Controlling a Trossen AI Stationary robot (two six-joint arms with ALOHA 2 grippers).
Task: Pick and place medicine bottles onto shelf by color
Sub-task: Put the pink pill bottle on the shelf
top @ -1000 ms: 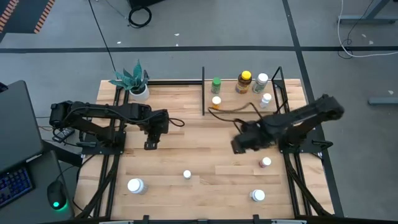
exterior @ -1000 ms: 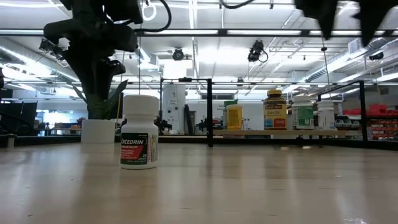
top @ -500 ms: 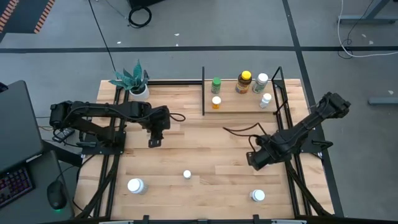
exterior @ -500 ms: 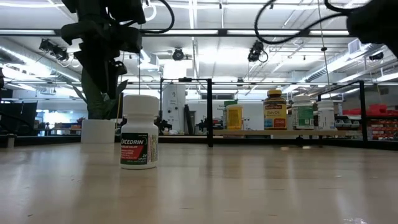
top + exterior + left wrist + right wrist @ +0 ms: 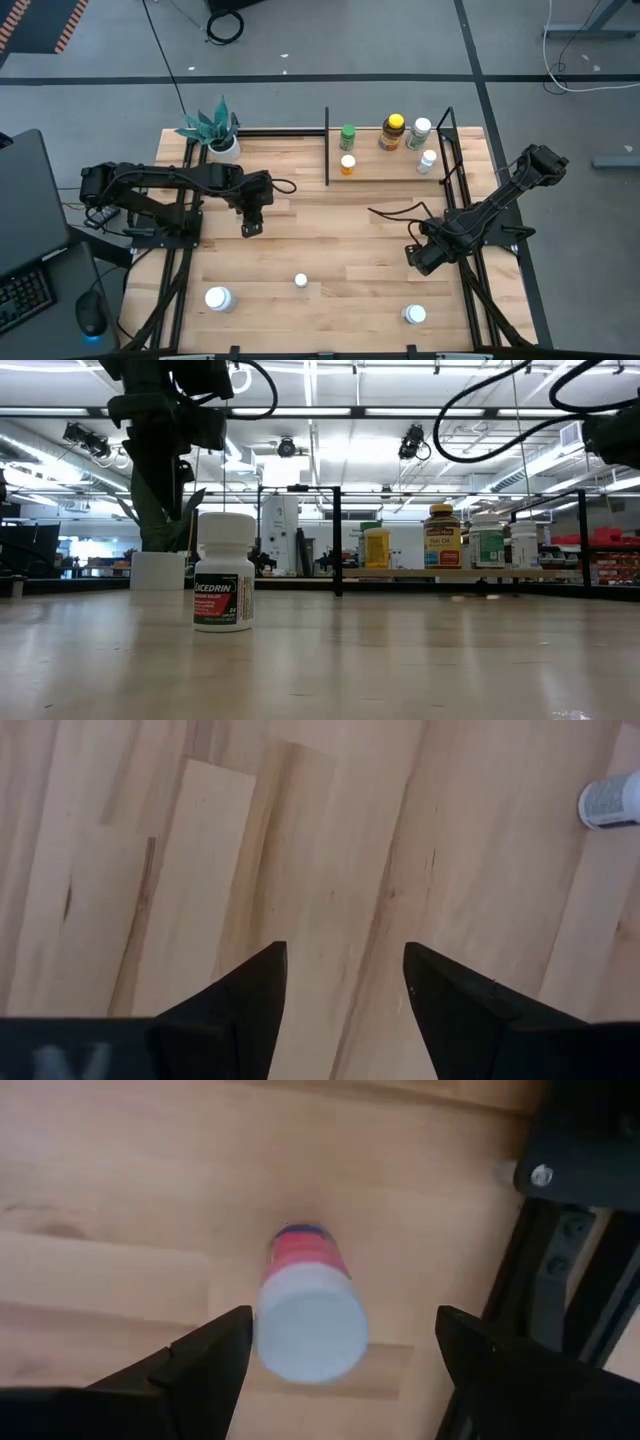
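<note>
Hovering my right gripper (image 5: pixel 340 1345), fingers spread wide and empty, directly over a pinkish bottle (image 5: pixel 308 1315) standing at the table's (image 5: pixel 330 230) right side, lower right of the high view. Left gripper (image 5: pixel 345 985) waits half-open over bare wood, upper left. Five bottles on the shelf (image 5: pixel 385 172); three white ones along the bottom.

We take this for a robotics lab or open workshop hall. Our low view shows a high ceiling hung with long strip lights (image 5: pixel 330 410), black framing and equipment racks far behind. From above, the pale butcher-block wooden table (image 5: pixel 330 215) stands on a grey concrete floor (image 5: pixel 330 40) crossed by dark taped lines and loose cables, with a dark laptop (image 5: pixel 25 215) and a black computer mouse (image 5: pixel 90 322) beside it.
</note>
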